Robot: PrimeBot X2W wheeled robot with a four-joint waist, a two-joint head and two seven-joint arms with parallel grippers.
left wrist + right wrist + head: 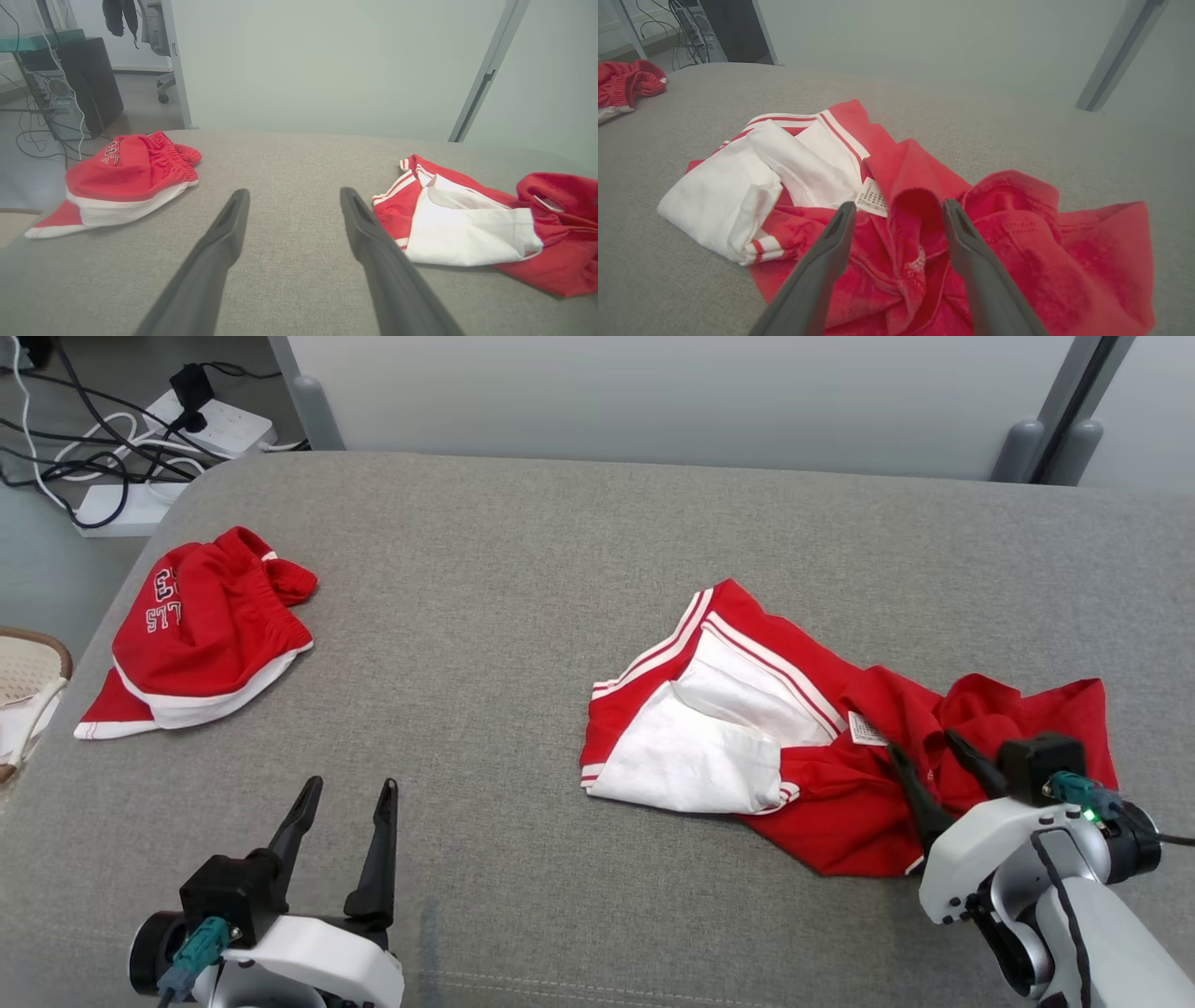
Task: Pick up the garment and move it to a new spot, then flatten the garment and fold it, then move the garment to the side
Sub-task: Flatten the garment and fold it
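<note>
Garment label (872, 198) print too small to read; basket (42, 639) cut by left edge.

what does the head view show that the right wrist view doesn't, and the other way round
Head view adds: the open left gripper above the cushion, and power strips on the floor.
Right wrist view adds: a computer tower, and a close look at a raised fold of the garment standing between the open fingers of the right gripper.
Shared: the garment with its label, the shorts off to the left, the cushion, and the right gripper.
</note>
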